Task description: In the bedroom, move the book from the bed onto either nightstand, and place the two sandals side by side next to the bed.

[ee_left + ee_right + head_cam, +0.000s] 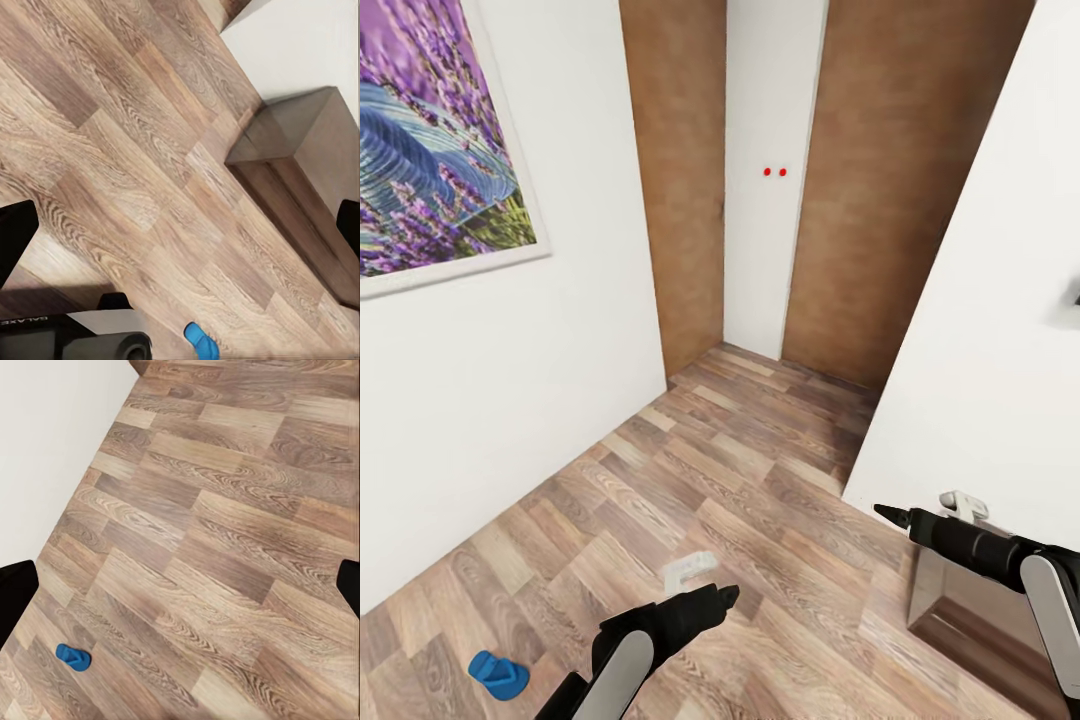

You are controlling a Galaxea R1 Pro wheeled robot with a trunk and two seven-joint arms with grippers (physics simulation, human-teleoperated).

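Sandal (499, 675) on floor (760, 480) near left gripper (728, 597); both arms extended forward, right gripper (890, 516) too; finger spread unclear.

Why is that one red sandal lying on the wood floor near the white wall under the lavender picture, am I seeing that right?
Nearly right, but the sandal is bright blue, not red. The head view shows it lying alone on the wood floor near the white wall under the lavender picture; the right wrist view shows the same blue.

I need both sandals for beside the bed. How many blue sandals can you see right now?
1. The blue sandal lies on the wood floor near the white wall, ahead-left of the robot. The second may be out of frame.
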